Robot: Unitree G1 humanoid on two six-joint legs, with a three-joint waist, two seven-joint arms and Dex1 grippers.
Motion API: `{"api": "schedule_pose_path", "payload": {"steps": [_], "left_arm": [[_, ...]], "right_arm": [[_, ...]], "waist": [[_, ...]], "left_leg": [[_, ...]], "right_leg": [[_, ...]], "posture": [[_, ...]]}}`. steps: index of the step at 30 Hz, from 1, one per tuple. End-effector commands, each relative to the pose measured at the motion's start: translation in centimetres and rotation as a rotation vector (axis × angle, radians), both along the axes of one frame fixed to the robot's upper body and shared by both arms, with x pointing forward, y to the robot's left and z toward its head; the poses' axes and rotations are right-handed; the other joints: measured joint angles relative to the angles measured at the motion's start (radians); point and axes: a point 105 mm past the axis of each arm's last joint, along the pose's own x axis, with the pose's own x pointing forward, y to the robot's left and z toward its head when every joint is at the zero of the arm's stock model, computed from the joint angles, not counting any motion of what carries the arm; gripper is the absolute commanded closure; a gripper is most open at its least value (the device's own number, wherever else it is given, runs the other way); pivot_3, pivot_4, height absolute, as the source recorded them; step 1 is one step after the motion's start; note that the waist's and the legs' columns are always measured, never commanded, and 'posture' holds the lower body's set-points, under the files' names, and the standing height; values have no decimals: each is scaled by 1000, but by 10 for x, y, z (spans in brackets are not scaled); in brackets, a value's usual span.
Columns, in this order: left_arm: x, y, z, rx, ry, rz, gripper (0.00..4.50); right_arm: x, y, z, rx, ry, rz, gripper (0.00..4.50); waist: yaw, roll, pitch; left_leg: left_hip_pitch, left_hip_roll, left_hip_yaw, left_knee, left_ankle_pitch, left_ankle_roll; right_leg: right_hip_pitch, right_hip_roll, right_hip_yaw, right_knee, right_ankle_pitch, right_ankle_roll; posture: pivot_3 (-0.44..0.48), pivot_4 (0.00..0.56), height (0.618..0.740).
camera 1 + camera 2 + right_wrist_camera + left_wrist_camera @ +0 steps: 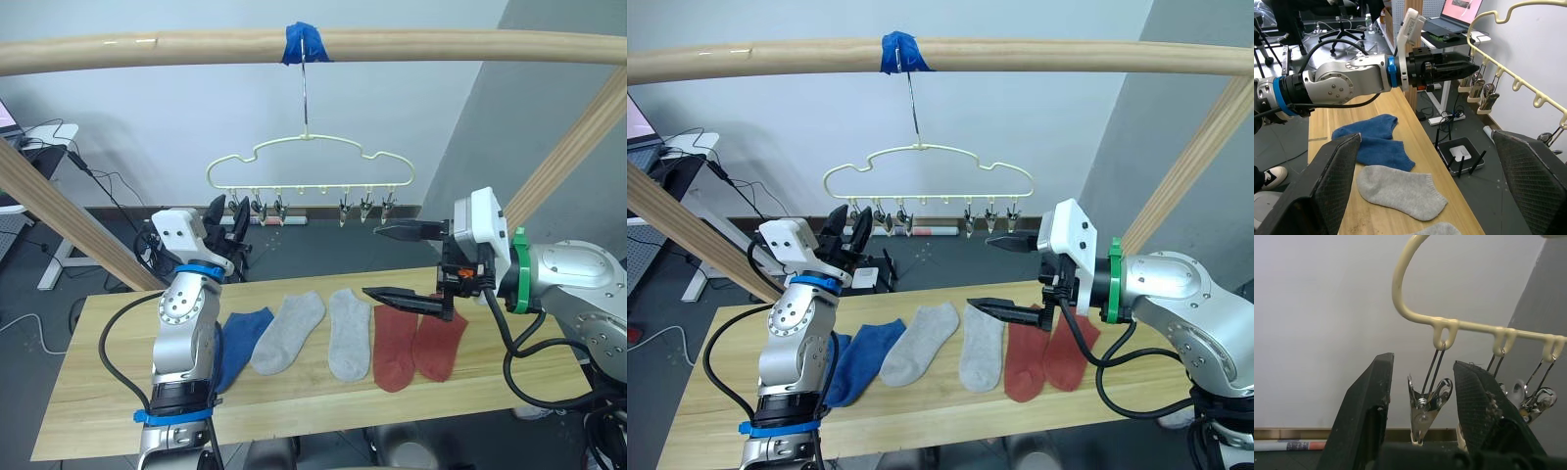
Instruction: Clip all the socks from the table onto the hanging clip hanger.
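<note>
Left end effector [227, 217] is raised at centre-left of the head view, forearm near vertical, fingers pointing up toward the leftmost clips of the clip hanger [312, 162]. Left wrist view: its two fingers [1364, 411] are parted narrowly with one metal clip [1426, 407] between them, no visible contact, not gripping.

Right end effector [402, 262] comes in from the right edge, forearm roughly horizontal, fingers pointing toward frame left. Spread wide: upper finger level with the right-hand clips, lower finger just above the rust-red socks [415, 345]. Holding nothing.

Clip hanger hangs at upper centre from a wooden pole [411, 44], hook under a wrap of blue tape [303, 43]. Clips all bare.

Socks lie in a row on the bench [98, 416], lower centre: blue socks [241, 338] at frame left, partly behind the left arm and overlapping, then two light grey socks [321, 329], then the rust-red pair side by side, touching.
</note>
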Motion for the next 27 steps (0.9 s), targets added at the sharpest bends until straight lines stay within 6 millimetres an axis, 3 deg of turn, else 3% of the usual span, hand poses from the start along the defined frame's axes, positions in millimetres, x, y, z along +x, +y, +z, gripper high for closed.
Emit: {"api": "schedule_pose_path", "payload": {"steps": [1, 11, 18, 21, 27], "left_arm": [[-3, -3, 14, -3, -52, -8, 2397], [-4, -3, 10, -2, -36, -11, 2397], [-4, -3, 11, -3, -38, -12, 4169], [-5, -2, 11, 0, -40, -14, 4497], [-7, -1, 13, 17, -45, -15, 4497]], "right_arm": [[-2, 1, 5, 2, -38, 11, 0], [-2, 1, 5, 2, -41, 8, 0], [-2, 1, 4, 1, -40, 6, 0], [-2, 1, 4, 1, -40, 6, 0], [-1, 0, 1, -7, -34, -1, 0]], "waist": [[0, 0, 0], [1, 0, 0], [1, 0, 0], [1, 0, 0], [2, 0, 2]], "left_leg": [[0, 0, 0, 0, 0, 0], [0, 0, 0, 0, 0, 0], [0, 0, 0, 0, 0, 0], [0, 0, 0, 0, 0, 0], [0, 0, 0, 0, 0, 0]], "right_leg": [[0, 0, 0, 0, 0, 0], [0, 0, 0, 0, 0, 0], [0, 0, 0, 0, 0, 0], [0, 0, 0, 0, 0, 0], [0, 0, 0, 0, 0, 0]], "posture": [[-302, 211, 740], [-302, 211, 740], [-301, 212, 740], [-299, 213, 740], [-296, 218, 740]]}}
